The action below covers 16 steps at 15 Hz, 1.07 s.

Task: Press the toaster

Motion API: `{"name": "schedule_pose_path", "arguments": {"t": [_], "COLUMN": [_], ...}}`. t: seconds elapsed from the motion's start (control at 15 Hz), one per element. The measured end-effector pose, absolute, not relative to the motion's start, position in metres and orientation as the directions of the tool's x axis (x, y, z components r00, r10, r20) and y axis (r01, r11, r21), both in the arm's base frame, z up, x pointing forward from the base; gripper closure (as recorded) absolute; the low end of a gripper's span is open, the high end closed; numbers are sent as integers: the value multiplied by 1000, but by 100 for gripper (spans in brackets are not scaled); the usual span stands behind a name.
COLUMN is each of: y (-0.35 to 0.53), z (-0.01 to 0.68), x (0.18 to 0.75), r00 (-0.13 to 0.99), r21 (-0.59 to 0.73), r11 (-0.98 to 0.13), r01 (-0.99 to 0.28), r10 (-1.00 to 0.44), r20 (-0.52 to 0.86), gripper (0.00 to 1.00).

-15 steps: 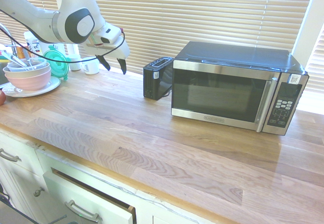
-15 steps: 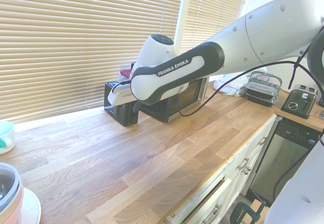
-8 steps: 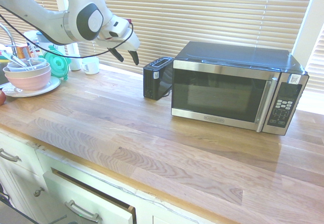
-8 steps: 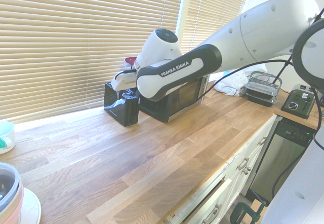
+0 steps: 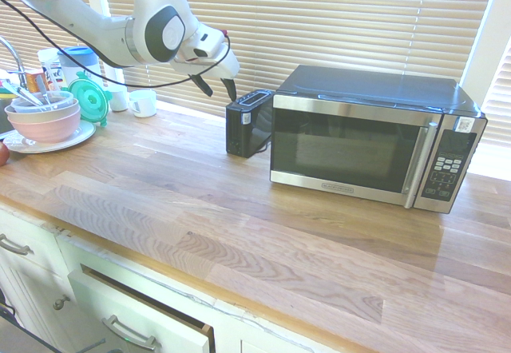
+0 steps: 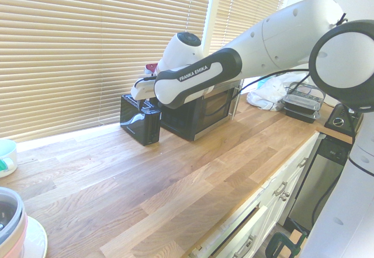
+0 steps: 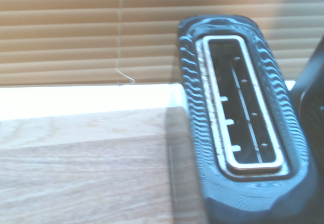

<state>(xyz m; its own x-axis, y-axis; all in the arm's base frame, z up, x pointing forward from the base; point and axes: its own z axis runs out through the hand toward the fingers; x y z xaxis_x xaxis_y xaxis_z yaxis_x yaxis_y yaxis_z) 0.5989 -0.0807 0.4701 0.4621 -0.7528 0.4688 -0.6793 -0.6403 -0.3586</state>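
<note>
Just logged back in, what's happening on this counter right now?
The white robot arm's gripper hangs open in the air just above and beside the small black toaster with the silver-rimmed slot, next to the black-and-steel microwave. It holds nothing, touches nothing, and the toaster has not been pressed yet.

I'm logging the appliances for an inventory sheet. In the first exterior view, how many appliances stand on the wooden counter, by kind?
Toasters: 1, the small black toaster beside the microwave.
Microwaves: 1, the black-and-steel microwave.
Total: 2 appliances on the counter.
</note>
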Motion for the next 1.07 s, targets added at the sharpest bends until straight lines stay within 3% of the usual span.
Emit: {"name": "schedule_pose_path", "arguments": {"t": [0.47, 0.53, 1.07], "y": [-104, -105, -104], "z": [474, 473, 464], "x": [599, 599, 603], "r00": [476, 481, 515], "r21": [-351, -347, -319], "r11": [-645, -648, -667], "r01": [-678, -678, -673], "r10": [-750, -748, -733], "r20": [458, 458, 444], "gripper": [0, 100, 100]}}
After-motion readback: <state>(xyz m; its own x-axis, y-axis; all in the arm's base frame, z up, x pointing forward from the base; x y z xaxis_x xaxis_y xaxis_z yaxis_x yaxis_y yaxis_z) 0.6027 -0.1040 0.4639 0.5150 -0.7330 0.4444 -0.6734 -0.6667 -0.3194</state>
